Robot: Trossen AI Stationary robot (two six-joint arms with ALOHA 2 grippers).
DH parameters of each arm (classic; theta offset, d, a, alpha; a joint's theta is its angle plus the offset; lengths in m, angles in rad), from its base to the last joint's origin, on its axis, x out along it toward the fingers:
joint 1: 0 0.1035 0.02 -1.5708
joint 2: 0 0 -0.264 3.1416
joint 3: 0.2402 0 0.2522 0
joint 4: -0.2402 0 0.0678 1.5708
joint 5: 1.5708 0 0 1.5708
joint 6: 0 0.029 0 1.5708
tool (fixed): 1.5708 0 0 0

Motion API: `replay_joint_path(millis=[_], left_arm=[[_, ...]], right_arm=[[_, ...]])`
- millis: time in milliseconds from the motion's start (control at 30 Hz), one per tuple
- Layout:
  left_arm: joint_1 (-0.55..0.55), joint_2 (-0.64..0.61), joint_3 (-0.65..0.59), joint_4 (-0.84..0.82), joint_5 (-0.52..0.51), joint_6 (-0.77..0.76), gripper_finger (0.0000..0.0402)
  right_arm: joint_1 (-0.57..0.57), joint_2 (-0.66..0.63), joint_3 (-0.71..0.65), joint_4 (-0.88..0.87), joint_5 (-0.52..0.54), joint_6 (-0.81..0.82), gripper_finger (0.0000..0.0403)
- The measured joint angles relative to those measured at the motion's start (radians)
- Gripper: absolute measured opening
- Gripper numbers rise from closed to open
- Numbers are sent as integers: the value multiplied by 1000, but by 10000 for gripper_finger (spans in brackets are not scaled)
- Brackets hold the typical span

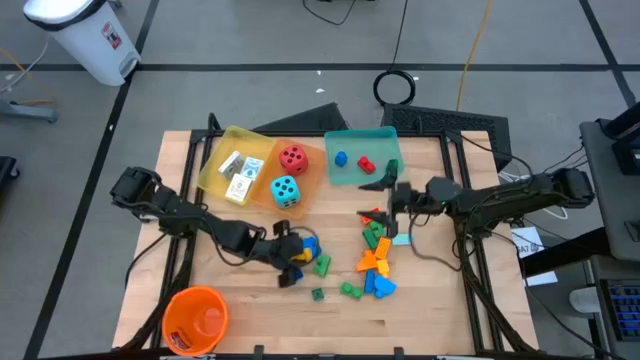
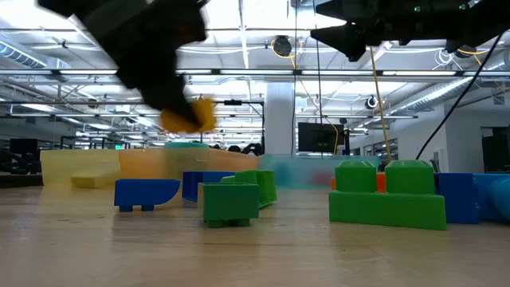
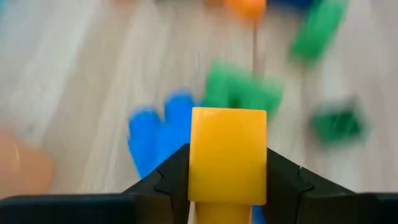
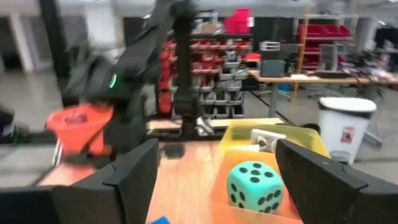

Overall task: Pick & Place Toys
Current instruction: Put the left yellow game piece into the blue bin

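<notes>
Apparently, left claw (image 3: pixel 227 186) clamps yellow brick (image 3: pixel 228 155).

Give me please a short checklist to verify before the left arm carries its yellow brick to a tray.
1. Grip: left gripper is shut on the yellow brick, brick sits straight between the fingers: ok.
2. Lift: in the low view the yellow brick hangs above the table, clear of the blue brick: ok.
3. Right gripper is open and empty, over the table near the teal tray, apart from the left arm: ok.
4. Room in the yellow tray: cards lie in it, bare floor remains: ok.
5. Which tray the brick belongs in: cannot tell.
</notes>
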Motion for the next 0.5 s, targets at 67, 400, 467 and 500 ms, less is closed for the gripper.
replay_joint_path(millis=[67,400,467,500], left_arm=[[23,-1,48,3,13,-83,141],[124,-1,241,36,293,-235,145],[130,-2,274,34,318,-213,144],[130,-2,287,36,325,-202,141]], right_arm=[[37,35,0,8,0,-95,290],[275,363,145,25,156,-761,290],[283,415,189,30,210,-783,290],[288,434,207,27,215,-786,290]])
